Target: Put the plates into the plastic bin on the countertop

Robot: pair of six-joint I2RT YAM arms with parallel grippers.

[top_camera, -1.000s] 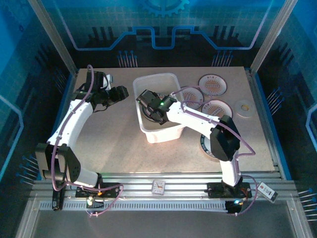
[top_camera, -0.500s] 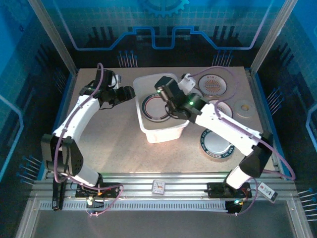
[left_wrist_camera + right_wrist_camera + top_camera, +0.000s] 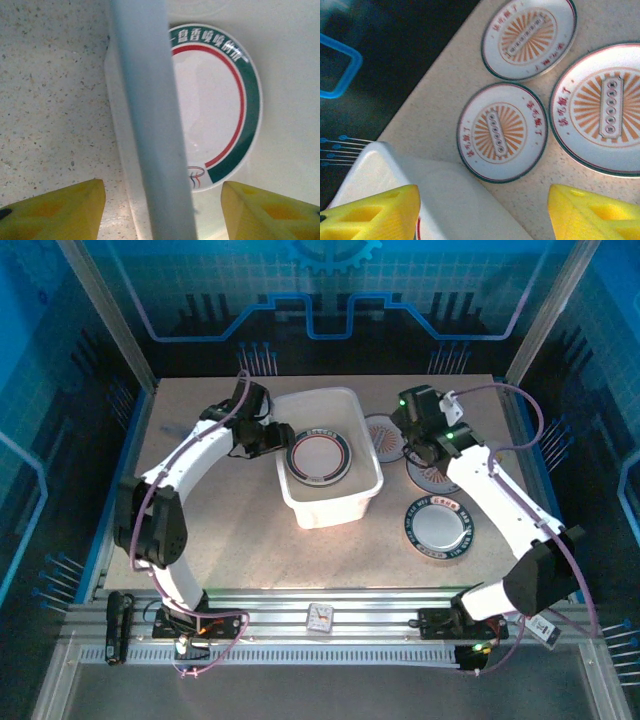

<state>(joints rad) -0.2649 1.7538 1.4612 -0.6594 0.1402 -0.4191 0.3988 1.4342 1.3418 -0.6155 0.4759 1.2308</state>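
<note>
The translucent plastic bin (image 3: 335,495) stands mid-countertop (image 3: 220,530) with one dark-rimmed plate (image 3: 318,456) flat inside. My left gripper (image 3: 274,438) is open, its yellow fingers (image 3: 55,210) straddling the bin's left rim (image 3: 150,125) without touching it; the plate (image 3: 215,100) lies to the right of the rim. My right gripper (image 3: 413,440) hovers open and empty right of the bin, over sunburst plates (image 3: 384,436) (image 3: 436,474). In the right wrist view three sunburst plates (image 3: 502,131) (image 3: 529,37) (image 3: 602,107) lie past the bin's corner (image 3: 445,200). Another dark-rimmed plate (image 3: 440,528) sits nearer the front.
Aluminium frame posts and blue panels wall in the countertop on three sides. A small card (image 3: 320,616) lies on the front rail between the arm bases. The countertop's far edge (image 3: 427,85) drops into darkness behind the plates.
My right gripper has left the bin, with the dark-rimmed plate lying inside, and swung right over the sunburst plates, its jaws narrowing. My left gripper has moved right to the bin's rim.
</note>
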